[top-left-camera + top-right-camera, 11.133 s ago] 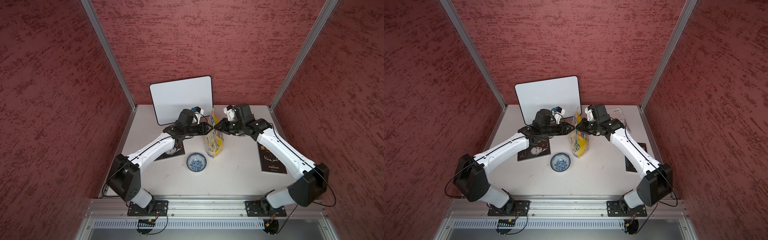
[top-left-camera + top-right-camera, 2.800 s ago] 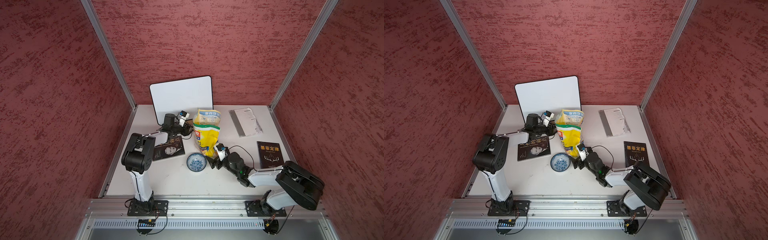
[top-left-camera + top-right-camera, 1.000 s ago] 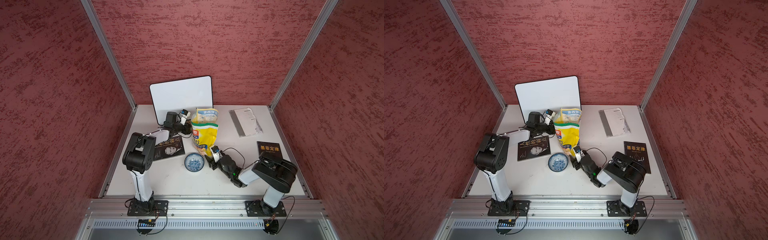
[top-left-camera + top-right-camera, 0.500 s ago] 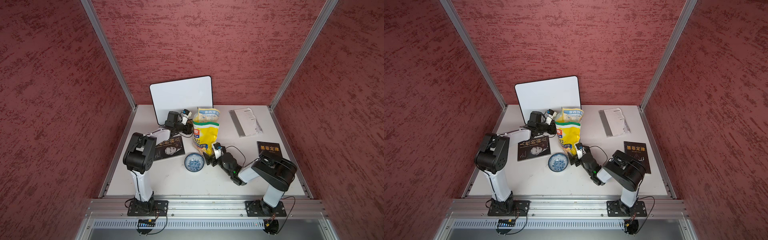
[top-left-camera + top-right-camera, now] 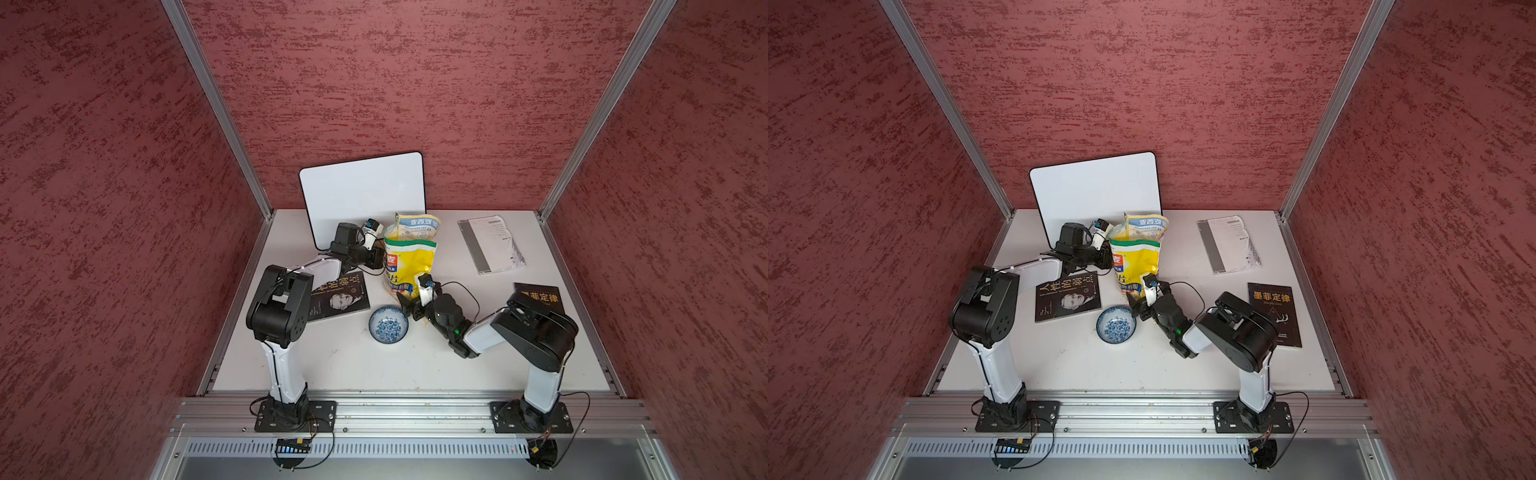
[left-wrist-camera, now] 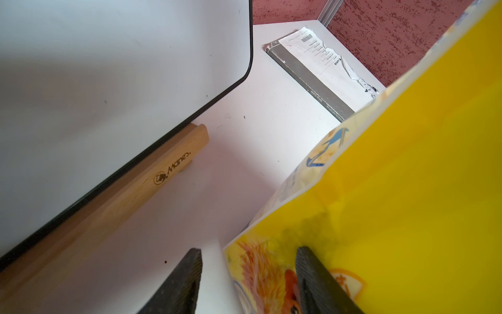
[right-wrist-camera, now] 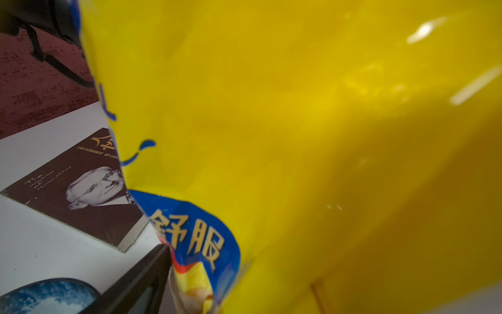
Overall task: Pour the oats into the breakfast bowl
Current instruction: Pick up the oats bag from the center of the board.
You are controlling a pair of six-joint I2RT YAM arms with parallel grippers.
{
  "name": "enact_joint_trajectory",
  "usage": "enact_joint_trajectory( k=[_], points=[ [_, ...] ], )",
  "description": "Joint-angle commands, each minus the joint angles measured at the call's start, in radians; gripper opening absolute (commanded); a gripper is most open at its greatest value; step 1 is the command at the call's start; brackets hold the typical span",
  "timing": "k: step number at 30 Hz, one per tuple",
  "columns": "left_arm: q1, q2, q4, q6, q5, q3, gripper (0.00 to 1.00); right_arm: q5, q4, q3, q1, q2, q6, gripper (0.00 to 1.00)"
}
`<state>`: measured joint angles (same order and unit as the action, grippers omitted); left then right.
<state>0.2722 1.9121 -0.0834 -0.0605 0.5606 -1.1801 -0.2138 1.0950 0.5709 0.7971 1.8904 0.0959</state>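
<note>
The yellow pouch [image 5: 409, 259] stands upright mid-table with its top open; the oats stay hidden inside it. In both top views the breakfast bowl [image 5: 388, 325] [image 5: 1116, 324], white with a blue pattern, sits just in front of the pouch and holds nothing. My left gripper [image 6: 248, 252] is open at the pouch's left edge. One of its fingers [image 6: 312, 277] lies against the printed face, the other stands clear of the pouch. My right gripper [image 5: 409, 302] is open low at the pouch's base, beside the bowl. One of its fingers [image 7: 141, 277] shows in the right wrist view; the pouch [image 7: 326, 136] hides the other.
A whiteboard [image 5: 363, 195] on a wooden stand [image 6: 152, 179] leans at the back wall behind my left arm. One dark book [image 5: 338, 297] lies left of the bowl, another dark book [image 5: 540, 297] at the right by my right arm. A booklet [image 5: 490, 245] lies back right.
My right gripper has come down to the pouch's base. My left gripper has come down too; the bowl has hardly moved.
</note>
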Motion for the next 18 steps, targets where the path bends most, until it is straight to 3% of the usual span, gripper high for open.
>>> enact_joint_trajectory(
  k=[1,5,12,18],
  points=[
    [0.009,0.004,-0.01,-0.007,0.028,0.01,0.6,0.032,-0.054,0.031,-0.004,0.027,0.0,0.77],
    [-0.001,-0.017,-0.036,0.003,0.02,0.03,0.61,0.041,-0.095,0.03,-0.008,-0.006,-0.015,0.43],
    [-0.025,-0.091,-0.054,0.024,-0.024,0.065,0.64,0.101,-0.196,0.027,-0.036,-0.099,-0.065,0.0],
    [-0.068,-0.206,-0.083,0.081,-0.101,0.149,0.65,0.159,-0.387,0.05,-0.048,-0.246,-0.175,0.0]
  ],
)
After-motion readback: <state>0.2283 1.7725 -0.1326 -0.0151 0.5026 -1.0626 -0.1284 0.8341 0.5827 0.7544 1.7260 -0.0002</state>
